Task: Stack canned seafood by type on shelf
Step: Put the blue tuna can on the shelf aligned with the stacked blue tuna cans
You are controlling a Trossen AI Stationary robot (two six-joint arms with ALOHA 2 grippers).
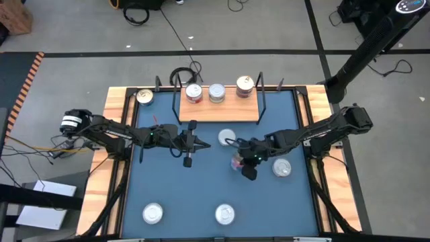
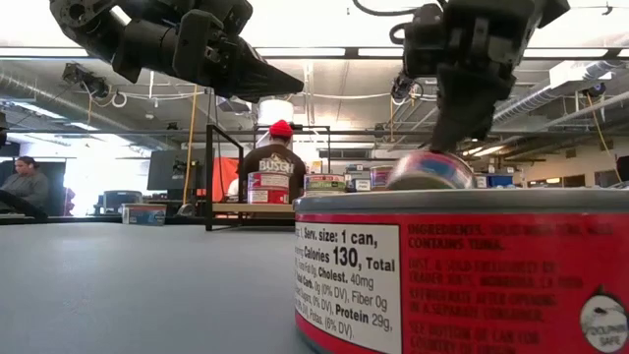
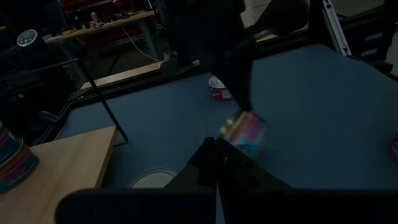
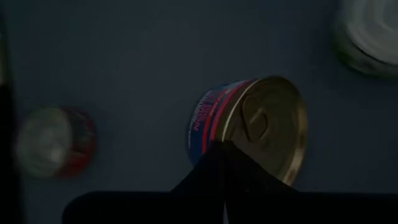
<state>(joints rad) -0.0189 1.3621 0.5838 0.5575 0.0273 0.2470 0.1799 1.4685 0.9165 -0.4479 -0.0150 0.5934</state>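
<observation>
From above, three tins stand on the wooden shelf [image 1: 218,105] while the right gripper [image 1: 243,161] hangs over mid-table beside a pink-labelled can [image 1: 236,162], and the left gripper [image 1: 189,142] waits shut before the shelf. Level with the table, that can [image 2: 429,170] appears tilted under the right arm. The right wrist view shows closed fingertips [image 4: 219,163] against the gold-lidded can's [image 4: 258,127] rim; whether they grip it cannot be told.

open blue table [image 1: 181,195] between front cans [image 1: 153,214]

High camera looks straight down on the blue table [image 1: 201,181], low camera peers level across it, pressed against a red-labelled can [image 2: 462,275], wrist cameras hover close above it.
</observation>
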